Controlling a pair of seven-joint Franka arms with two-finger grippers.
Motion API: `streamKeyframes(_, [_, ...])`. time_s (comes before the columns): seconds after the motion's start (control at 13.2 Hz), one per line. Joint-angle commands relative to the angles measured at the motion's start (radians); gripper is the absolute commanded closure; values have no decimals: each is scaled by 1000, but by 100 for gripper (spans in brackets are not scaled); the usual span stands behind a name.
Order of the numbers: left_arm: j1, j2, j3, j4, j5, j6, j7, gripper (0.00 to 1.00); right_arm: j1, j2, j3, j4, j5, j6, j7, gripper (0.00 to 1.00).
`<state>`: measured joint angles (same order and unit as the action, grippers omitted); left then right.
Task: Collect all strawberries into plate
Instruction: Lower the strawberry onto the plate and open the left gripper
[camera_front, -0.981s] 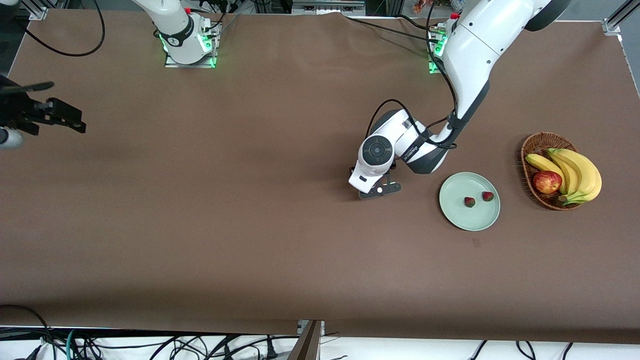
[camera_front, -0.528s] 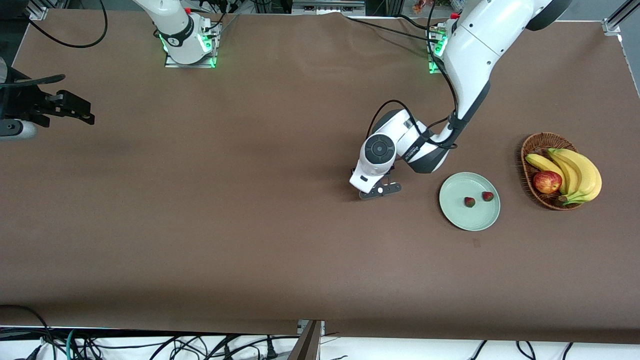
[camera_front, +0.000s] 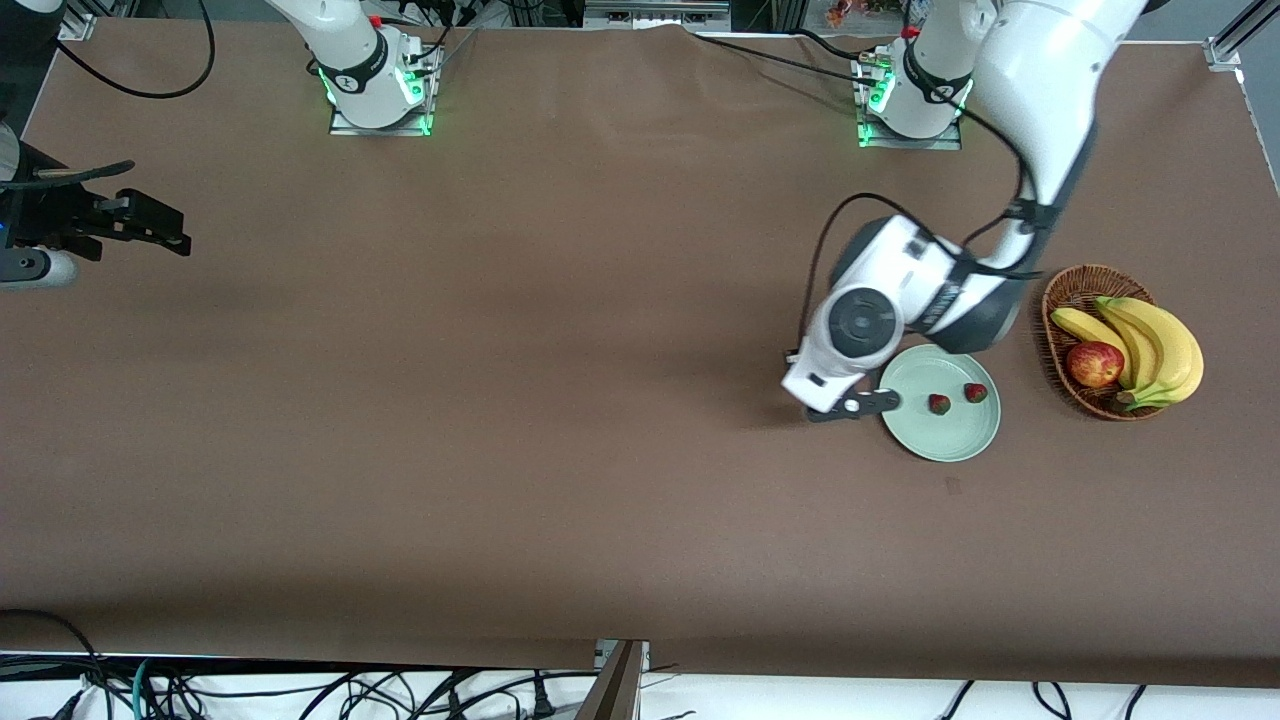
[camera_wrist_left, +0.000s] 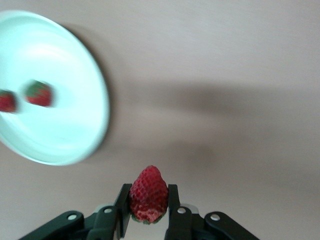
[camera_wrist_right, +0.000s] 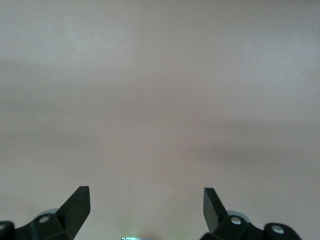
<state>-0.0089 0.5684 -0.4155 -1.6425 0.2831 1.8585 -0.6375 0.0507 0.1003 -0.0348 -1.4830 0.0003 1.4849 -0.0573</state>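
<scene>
My left gripper (camera_wrist_left: 148, 200) has swung from bare brown table to the pale mint-green round plate's (camera_front: 962, 442) rim, jaws clamped on the third small red strawberry (camera_wrist_left: 148, 194). Two berries (camera_front: 939, 404) already plated. Next: centre over plate, release. Right gripper (camera_wrist_right: 145, 207) waits, spread wide.

The plate (camera_front: 945, 435) looks glossy and smooth, a pale mint glaze that catches the light, while the brown table cover (camera_front: 500, 450) under it is matt and cloth-like. Beside the plate, the basket (camera_front: 1062, 290) is rough woven brown wicker, holding smooth-skinned bananas (camera_front: 1150, 340) and a shiny red apple (camera_front: 1094, 364). The strawberry (camera_wrist_left: 148, 194) pinched in the left gripper (camera_wrist_left: 148, 220) has a pitted, seeded red skin, and the fingers (camera_wrist_left: 123, 205) are matt black plastic.
</scene>
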Motion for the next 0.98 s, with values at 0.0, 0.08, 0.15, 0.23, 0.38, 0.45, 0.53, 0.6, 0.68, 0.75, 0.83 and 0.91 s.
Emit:
streamKeyframes(0.0, [111, -28, -9, -7, 15, -35, 248, 91, -15, -1, 15, 1, -14, 8, -6, 0])
streamKeyframes(0.08, [147, -28, -9, -8, 15, -38, 333, 90, -15, -1, 15, 1, -13, 8, -6, 0])
streamKeyframes(0.15, [170, -24, -9, -10, 15, -38, 398, 88, -15, -1, 15, 3, -13, 9, -4, 0])
streamKeyframes(0.23, [191, -16, -9, -14, 16, -33, 447, 88, -12, -1, 15, 1, -14, 9, -4, 0])
streamKeyframes(0.38, [224, 11, -8, -19, 25, -13, 510, 88, -11, -1, 16, 1, -14, 9, -4, 0])
streamKeyframes(0.45, [225, 25, -6, -22, 28, -2, 528, 88, -11, -1, 15, 1, -14, 9, -4, 0])
streamKeyframes(0.53, [225, 40, -6, -25, 30, -2, 535, 88, -11, -1, 15, 1, -14, 9, -4, 0])
streamKeyframes(0.6, [231, 51, -6, -31, 30, -1, 536, 88, -12, -1, 15, 1, -14, 9, -4, 0])
streamKeyframes(0.68, [233, 54, -6, -33, 30, 11, 538, 88, -12, -1, 15, 1, -14, 9, -4, 0])
streamKeyframes(0.75, [233, 60, -6, -34, 30, 25, 538, 88, -11, -1, 15, 1, -14, 9, -4, 0])
streamKeyframes(0.83, [233, 64, -6, -34, 30, 34, 538, 87, -11, -1, 15, 1, -14, 9, -3, 0])
streamKeyframes(0.91, [233, 71, -6, -34, 30, 47, 536, 74, -11, -1, 15, 1, -14, 9, -4, 0])
